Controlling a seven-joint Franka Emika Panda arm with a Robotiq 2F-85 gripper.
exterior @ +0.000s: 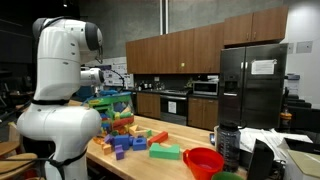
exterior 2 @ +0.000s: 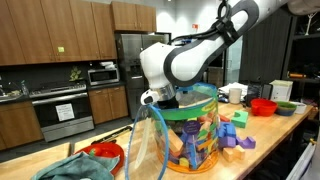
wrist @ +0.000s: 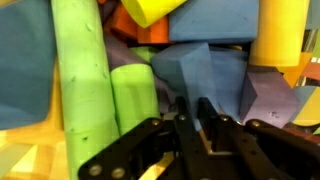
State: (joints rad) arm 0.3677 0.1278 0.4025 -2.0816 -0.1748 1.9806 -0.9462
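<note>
My gripper (wrist: 193, 108) is inside a clear plastic tub (exterior 2: 203, 128) full of foam blocks, and its black fingers are slightly apart with a blue block between them. The fingertips sit on either side of this block (wrist: 200, 68). Two light green cylinders (wrist: 132, 95) lie right beside them, and a purple block (wrist: 268, 100) lies on the opposite side. Yellow pieces (wrist: 280, 30) and an orange piece lie farther in. In an exterior view the arm bends down into the tub (exterior: 112, 104), and the wrist (exterior 2: 160, 97) sits at the tub's rim.
Loose foam blocks (exterior: 128, 140) and a green block (exterior: 165, 152) lie on the wooden counter by a red bowl (exterior: 203, 160). Purple blocks (exterior 2: 236, 136), a red bowl (exterior 2: 263, 105) and mugs stand beyond the tub. A cloth (exterior 2: 75, 168) lies near the counter's end.
</note>
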